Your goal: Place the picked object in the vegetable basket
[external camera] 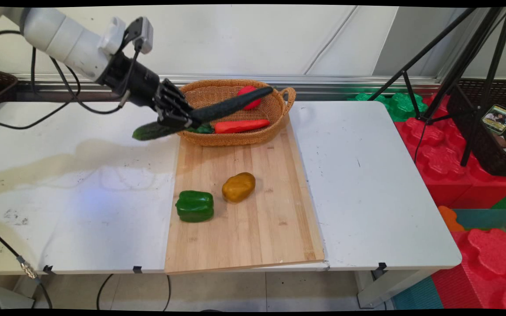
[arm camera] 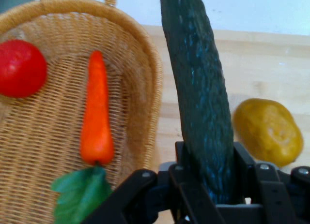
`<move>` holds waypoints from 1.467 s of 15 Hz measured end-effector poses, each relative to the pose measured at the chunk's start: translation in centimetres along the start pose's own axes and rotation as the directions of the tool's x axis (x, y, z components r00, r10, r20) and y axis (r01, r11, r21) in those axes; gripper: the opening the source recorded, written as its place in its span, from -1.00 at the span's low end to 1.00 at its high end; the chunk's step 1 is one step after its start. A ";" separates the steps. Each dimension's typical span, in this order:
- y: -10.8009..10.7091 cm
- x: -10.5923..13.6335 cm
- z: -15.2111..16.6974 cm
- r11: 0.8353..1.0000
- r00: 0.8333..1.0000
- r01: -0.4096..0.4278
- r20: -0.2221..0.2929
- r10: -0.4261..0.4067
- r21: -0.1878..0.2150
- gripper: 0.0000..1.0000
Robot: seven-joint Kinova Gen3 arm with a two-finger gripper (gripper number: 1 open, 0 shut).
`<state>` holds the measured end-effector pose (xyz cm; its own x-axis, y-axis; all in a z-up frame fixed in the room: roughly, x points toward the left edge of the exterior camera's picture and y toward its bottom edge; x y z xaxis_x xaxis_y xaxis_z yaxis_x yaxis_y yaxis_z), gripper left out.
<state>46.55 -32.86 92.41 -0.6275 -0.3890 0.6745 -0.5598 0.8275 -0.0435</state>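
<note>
The tool (external camera: 178, 119) grips a long, stiff, likely light and bumpy-skinned cucumber (external camera: 218, 110) near one end, hanging over the basket (external camera: 235, 138) holding a carrot (external camera: 240, 126) and tomato (external camera: 245, 92).

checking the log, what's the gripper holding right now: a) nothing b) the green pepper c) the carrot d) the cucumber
d: the gripper is shut on the cucumber, held above the basket, while the carrot lies inside it and the green pepper sits on the cutting board.
</note>
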 end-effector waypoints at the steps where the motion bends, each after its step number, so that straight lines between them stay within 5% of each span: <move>1: -0.5 0.3 -0.3 1.000 1.000 -0.012 -0.001 0.012 0.012 -1.00; 13: -6.5 2.1 2.7 0.983 0.991 -0.129 0.045 0.124 0.133 -1.00; 22: -10.0 2.4 8.6 0.963 0.970 -0.234 0.107 0.220 0.137 -1.00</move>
<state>45.96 -45.53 88.07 -0.7895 -0.2378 0.5658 -0.4660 0.8323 -0.3003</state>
